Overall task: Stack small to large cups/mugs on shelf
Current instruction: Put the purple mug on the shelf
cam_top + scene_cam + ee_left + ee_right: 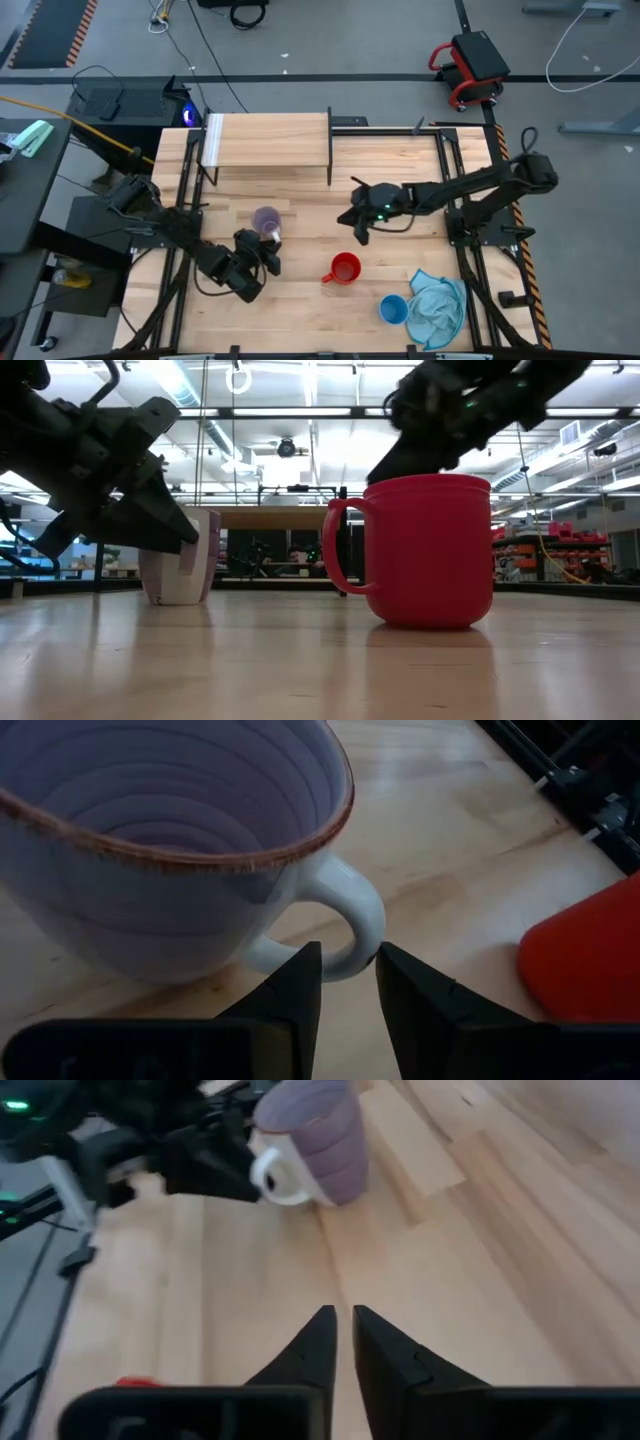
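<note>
The pale purple cup [266, 222] stands upright on the table in front of the shelf [268, 140]. Its handle points toward my left gripper [262, 255]. That gripper is low at the cup's near side. Its fingers are a little apart, with the tips [347, 960] at the handle. The red cup [345, 268] stands on its base nearer the middle. The light blue cup [393, 308] stands by the near edge. My right gripper [356, 228] hovers above the table, right of the purple cup and beyond the red one. Its fingers [343, 1320] are almost together and hold nothing. My left gripper comes at a downward slant from the table's left side. Its fingertips [305, 970] are at the outer curve of the purple cup's handle [362, 925]. I cannot tell whether they touch it. The cup stands upright on the table.
A light blue cloth [438, 308] lies crumpled beside the blue cup at the table's near right corner. The shelf stands on thin black legs at the far side, with a white strip [212, 140] on its left end. Black frame rails [452, 170] run along the table's sides.
</note>
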Available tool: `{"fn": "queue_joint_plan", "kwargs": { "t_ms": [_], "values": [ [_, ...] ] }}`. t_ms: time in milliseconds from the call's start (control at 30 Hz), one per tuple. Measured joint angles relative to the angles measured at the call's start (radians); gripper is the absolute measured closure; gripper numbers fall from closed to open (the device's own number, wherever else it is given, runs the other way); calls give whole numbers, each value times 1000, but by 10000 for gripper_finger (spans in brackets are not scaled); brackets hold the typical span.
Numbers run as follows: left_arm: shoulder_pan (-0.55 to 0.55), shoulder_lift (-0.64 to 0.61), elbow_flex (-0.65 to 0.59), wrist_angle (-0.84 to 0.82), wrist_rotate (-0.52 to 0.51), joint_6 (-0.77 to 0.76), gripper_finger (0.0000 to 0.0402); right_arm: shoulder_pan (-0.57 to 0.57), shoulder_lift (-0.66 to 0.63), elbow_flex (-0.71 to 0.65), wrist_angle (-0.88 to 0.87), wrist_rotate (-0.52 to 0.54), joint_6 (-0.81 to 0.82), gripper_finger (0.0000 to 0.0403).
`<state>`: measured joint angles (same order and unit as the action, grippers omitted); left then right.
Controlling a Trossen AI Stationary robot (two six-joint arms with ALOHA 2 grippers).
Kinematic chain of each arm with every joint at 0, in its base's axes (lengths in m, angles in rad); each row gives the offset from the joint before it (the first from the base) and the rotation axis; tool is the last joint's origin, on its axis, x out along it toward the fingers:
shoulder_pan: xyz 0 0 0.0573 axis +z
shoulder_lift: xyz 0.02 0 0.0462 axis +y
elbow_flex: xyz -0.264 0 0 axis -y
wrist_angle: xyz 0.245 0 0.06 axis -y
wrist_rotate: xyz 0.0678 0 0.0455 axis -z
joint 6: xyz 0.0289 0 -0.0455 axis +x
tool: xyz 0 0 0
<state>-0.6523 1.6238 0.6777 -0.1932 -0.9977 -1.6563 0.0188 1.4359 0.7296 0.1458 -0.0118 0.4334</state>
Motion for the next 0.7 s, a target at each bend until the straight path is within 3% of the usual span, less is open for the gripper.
{"fn": "queue_joint_plan", "kwargs": {
  "t_ms": [200,700],
  "values": [
    [2,0,0,3,-1,-10,306,-10,73,82,-2,-28,-45,398],
    [2,0,0,10,-3,-8,369,-12,51,118,-87,-28,-79,399]
  ]
}}
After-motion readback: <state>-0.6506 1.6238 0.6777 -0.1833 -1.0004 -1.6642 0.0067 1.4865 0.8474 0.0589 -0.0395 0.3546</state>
